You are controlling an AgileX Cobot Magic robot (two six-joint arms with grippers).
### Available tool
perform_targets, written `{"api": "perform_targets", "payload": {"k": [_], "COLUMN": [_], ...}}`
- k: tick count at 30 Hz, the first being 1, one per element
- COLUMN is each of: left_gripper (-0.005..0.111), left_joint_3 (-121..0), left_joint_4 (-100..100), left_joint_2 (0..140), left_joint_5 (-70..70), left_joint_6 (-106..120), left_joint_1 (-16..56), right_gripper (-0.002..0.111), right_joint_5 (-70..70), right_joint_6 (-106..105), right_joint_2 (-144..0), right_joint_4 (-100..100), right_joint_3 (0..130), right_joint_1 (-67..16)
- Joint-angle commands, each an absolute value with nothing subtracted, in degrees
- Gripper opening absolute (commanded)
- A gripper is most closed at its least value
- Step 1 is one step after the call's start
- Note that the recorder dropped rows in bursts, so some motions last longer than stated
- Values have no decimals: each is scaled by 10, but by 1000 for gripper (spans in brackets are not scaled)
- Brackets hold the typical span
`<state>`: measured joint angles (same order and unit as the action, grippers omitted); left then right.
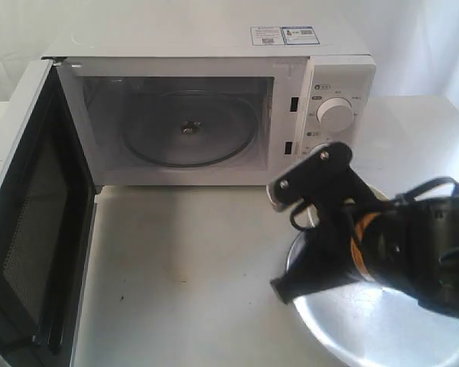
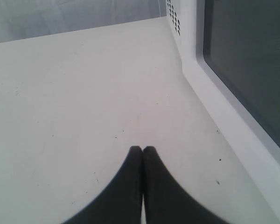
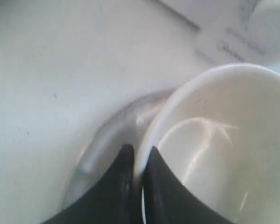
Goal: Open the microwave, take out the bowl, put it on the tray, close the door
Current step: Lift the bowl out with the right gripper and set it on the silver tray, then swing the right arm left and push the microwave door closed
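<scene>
The white microwave (image 1: 206,53) stands at the back with its door (image 1: 30,229) swung wide to the left, mesh inner face showing. Only the glass turntable (image 1: 190,128) lies in the cavity. My right gripper (image 3: 139,151) is shut on the rim of the cream-white bowl (image 3: 224,140), one finger inside and one outside. The bowl sits over the silver tray (image 3: 107,135); whether it touches I cannot tell. In the exterior view my right arm (image 1: 398,252) hides the bowl above the tray (image 1: 382,321). My left gripper (image 2: 143,149) is shut on nothing, over the table beside the door's dark window (image 2: 252,70).
The white tabletop (image 1: 191,275) runs from the microwave's front to the near edge. The open door juts out along the left side. The control panel with its round knob (image 1: 335,113) is just behind my right arm.
</scene>
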<state>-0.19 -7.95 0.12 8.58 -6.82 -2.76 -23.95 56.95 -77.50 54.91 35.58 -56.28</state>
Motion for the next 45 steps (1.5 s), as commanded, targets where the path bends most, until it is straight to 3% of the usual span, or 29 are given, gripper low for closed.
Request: {"api": "perform_targets", "payload": {"k": [1,10,13,18,20,23,29,34,38,45], "left_gripper": [0,0,0,0,0,0,0,0,0,0], "left_joint_3": [0,0,0,0,0,0,0,0,0,0], "left_joint_4": [-77,-77,-77,-77,-77,-77,-77,-77,-77,-77], "left_joint_2": [0,0,0,0,0,0,0,0,0,0], "left_joint_5": [85,85,85,85,85,85,85,85,85,85], "left_joint_6": [-72,-72,-72,-72,-72,-72,-72,-72,-72,-72], "left_joint_1": [-27,-27,-27,-27,-27,-27,-27,-27,-27,-27], "right_gripper": [0,2,18,59,63,54,32,0,0,0], "right_joint_5": [-261,-267,-265,-256,-243,-160,141,261,279,447], "right_joint_6": [607,632,632,698,719,724,687,575,510,511], "right_joint_2": [-777,-843,-852,-846,-831,-788,-654,-615,-638,-770], "right_joint_4": [569,587,587,632,656,687,704,648,563,548], "right_joint_3": [308,286,286,286,286,287,318,351,383,444], "right_joint_1": [-565,-565,-565,-565,-565,-566,-566,-566,-566,-566]}}
